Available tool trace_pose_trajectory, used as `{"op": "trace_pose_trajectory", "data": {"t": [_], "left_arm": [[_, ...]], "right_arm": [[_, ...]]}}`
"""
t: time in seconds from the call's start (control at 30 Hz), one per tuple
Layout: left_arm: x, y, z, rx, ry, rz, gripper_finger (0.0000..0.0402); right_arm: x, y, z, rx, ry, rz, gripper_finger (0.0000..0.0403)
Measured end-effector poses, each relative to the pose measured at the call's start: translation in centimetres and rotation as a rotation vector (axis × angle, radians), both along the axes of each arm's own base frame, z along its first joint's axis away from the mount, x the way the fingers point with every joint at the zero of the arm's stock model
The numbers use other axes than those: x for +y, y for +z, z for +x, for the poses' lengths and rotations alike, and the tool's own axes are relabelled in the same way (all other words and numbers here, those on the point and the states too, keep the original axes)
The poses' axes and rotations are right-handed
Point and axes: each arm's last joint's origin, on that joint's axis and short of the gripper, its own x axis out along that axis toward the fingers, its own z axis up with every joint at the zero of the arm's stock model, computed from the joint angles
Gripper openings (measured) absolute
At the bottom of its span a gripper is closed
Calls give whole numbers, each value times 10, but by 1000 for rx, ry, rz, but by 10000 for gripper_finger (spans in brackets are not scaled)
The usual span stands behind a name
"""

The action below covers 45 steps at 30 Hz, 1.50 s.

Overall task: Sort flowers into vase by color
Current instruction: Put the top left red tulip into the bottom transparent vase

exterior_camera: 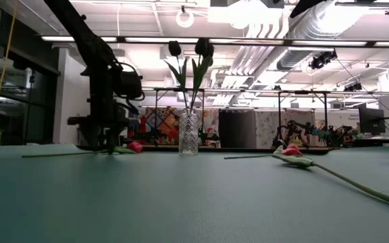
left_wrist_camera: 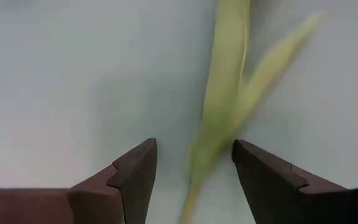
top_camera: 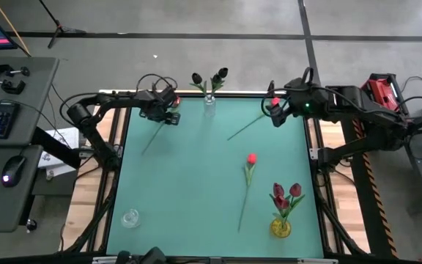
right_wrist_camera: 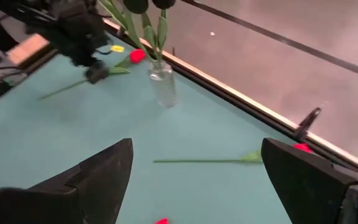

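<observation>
Green surface (top_camera: 196,183), far edge: left hand (left_wrist_camera: 194,171) released, straddling a red tulip's stem (left_wrist_camera: 219,118) beside the clear vase (top_camera: 209,107). Lower squarely before clenching. Right hand (right_wrist_camera: 194,180) released, waiting.

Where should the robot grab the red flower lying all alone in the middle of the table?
Probably on the bare stem, below the leaves, coming straight down from above. The red flower lies flat on the green table, so its thin stem can sit between the fingers set across it. The head looks soft and could get squashed. The right hand is the nearer one.
</observation>
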Motion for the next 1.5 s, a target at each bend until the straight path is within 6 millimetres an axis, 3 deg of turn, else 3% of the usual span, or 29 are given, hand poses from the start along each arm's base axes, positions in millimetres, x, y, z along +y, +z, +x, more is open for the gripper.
{"op": "trace_pose_trajectory", "data": {"t": [0.3, 0.4, 0.57, 0.67, 0.8, 0.97, 1.2, 1.33, 1.5], "left_arm": [[12, 0, -6, -18, -81, 16, 185], [12, 0, -7, -12, -109, 5, 141], [10, 1, -5, -41, -161, -21, 19], [7, 7, -3, -61, -191, -5, 14], [-1, 35, -2, -127, -235, 85, 4], [-30, 90, -6, -282, -258, 229, 2], [-99, 164, -25, -574, -287, 430, 1], [-138, 191, -43, -724, -323, 512, 1], [-177, 211, -65, -878, -440, 548, 0]], "right_arm": [[1, 0, 1, -60, -34, 70, 343], [1, 1, 2, -98, -69, 99, 343], [0, 3, 3, -162, -118, 141, 343], [1, 3, 4, -177, -126, 152, 343], [1, 3, 4, -180, -126, 154, 343], [1, 3, 4, -179, -126, 153, 343], [2, 3, 4, -157, -92, 144, 343], [3, 2, 4, -123, -12, 144, 343], [4, 3, 5, -114, 37, 146, 343]]}}
